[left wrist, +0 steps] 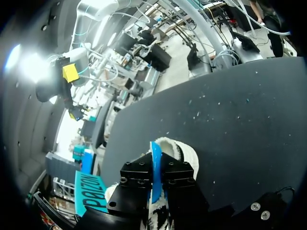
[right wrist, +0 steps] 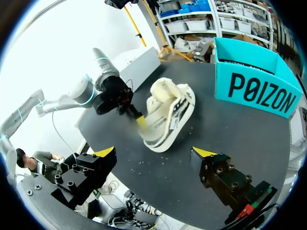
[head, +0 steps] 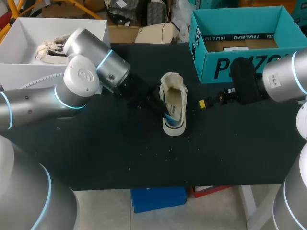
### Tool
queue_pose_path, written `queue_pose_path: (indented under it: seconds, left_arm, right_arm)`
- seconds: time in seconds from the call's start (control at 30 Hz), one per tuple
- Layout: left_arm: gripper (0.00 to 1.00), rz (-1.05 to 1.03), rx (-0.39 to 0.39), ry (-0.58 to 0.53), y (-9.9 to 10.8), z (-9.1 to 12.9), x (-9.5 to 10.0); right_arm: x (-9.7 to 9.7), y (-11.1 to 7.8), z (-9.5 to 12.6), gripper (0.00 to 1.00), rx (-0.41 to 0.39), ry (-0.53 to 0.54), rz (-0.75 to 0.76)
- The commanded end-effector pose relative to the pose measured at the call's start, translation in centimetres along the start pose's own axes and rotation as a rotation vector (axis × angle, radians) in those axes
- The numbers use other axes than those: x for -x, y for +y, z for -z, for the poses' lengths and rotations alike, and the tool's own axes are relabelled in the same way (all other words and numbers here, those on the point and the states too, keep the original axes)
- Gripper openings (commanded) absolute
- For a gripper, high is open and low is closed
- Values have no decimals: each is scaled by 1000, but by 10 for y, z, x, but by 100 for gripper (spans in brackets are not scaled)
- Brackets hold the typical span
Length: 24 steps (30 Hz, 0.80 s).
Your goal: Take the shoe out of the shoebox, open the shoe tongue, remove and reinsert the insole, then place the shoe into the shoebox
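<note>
A white shoe (head: pixel 174 100) with dark stripes lies on the black table (head: pixel 96 153), its opening facing up. My left gripper (head: pixel 161 107) reaches in at the shoe's left side. In the left wrist view this gripper (left wrist: pixel 156 168) is shut on a thin blue sheet (left wrist: pixel 155 160) that looks like the insole, standing on edge out of the shoe (left wrist: pixel 184 151). My right gripper (head: pixel 206 102) hovers open to the right of the shoe. From its wrist, the shoe (right wrist: pixel 168 110) lies just ahead of the wide open right gripper (right wrist: pixel 153 153), untouched. The teal shoebox (head: pixel 240 67) stands open at the back right.
A white box (head: pixel 19 67) with another pale shoe (head: pixel 53 48) in it sits at the back left, behind my left arm. The teal shoebox (right wrist: pixel 259 91) stands right of the shoe in the right wrist view. Small white crumbs dot the table in front of the shoe.
</note>
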State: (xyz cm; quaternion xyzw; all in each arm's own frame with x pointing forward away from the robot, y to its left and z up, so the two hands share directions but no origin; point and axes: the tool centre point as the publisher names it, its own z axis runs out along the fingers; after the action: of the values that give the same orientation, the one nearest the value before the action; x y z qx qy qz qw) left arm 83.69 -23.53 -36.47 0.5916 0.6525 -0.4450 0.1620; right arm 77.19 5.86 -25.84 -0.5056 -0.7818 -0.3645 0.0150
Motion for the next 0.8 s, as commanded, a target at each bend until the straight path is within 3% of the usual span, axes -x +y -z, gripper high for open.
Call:
queue_pose_path:
  seconds: [0.03,0.37,0.47,0.53,0.6,0.73,0.77,0.8]
  left_arm:
    - [0,1,11,1,6,-4,2]
    - [0,-5,24,33,9,-7,5]
    - [0,-10,26,77,8,-11,3]
    - [0,-37,62,190,6,-16,0]
    - [0,-35,28,178,4,-20,0]
    - [0,-37,33,211,3,-24,-2]
    - [4,-36,32,212,3,-25,-2]
    - [22,-36,31,213,3,-25,-2]
  right_arm:
    - [-1,1,0,100,-2,-2,0]
    - [-1,1,0,100,-2,-2,0]
    - [-1,1,0,100,-2,-2,0]
    - [-1,1,0,100,-2,-2,0]
    - [-1,1,0,100,-2,-2,0]
    - [-1,1,0,100,-2,-2,0]
    - [-1,1,0,100,-2,-2,0]
    - [-1,1,0,100,-2,-2,0]
